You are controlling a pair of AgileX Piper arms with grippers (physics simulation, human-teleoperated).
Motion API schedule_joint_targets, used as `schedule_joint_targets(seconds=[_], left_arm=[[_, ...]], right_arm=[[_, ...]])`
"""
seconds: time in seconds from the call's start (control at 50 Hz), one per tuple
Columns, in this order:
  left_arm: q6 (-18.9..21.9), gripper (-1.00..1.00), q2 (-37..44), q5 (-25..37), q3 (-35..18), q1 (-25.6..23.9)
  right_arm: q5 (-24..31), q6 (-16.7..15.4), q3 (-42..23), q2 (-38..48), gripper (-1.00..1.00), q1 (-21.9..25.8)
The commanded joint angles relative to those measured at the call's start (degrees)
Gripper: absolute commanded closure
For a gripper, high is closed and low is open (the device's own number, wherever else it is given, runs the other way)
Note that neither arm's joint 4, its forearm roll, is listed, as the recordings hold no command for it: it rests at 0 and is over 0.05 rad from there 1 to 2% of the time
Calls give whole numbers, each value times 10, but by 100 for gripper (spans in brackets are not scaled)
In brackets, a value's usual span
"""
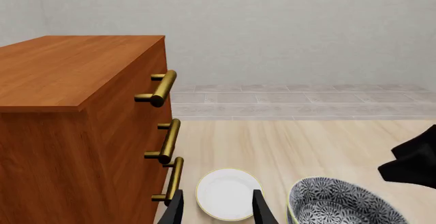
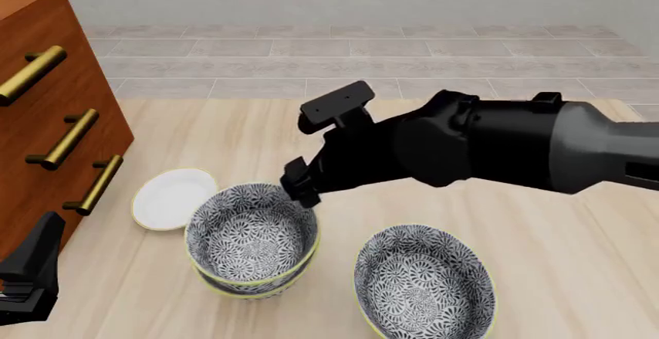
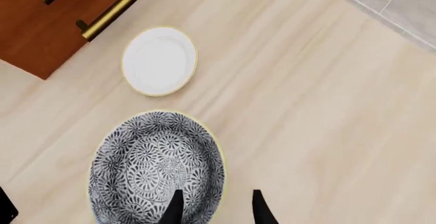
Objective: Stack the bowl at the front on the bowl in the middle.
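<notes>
The bowl at the front (image 2: 422, 281), floral grey-and-white with a pale yellow rim, stands alone at the front right. The bowl in the middle (image 2: 250, 231) sits nested on top of another bowl like it. My right gripper (image 3: 216, 208) hangs open over this stack, one finger inside the top bowl (image 3: 153, 168) and one outside its far-right rim, not gripping. The right arm (image 2: 495, 150) reaches across from the right. My left gripper (image 1: 218, 211) is open and holds nothing, low at the front left, pointing towards the white plate (image 1: 225, 193).
A wooden drawer cabinet (image 2: 42, 115) with brass handles (image 2: 64, 138) stands at the left. The small white plate (image 2: 173, 198) lies between the cabinet and the stacked bowls. Tiled floor shows beyond the table's far edge.
</notes>
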Motion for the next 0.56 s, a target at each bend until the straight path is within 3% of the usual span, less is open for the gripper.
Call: schedule_joint_targets(seconds=[0.02, 0.56], left_arm=[[0, -100, 0, 0, 0, 0], [0, -100, 0, 0, 0, 0]], right_arm=[[20, -11, 28, -61, -100, -8], [75, -22, 125, -275, -100, -34]])
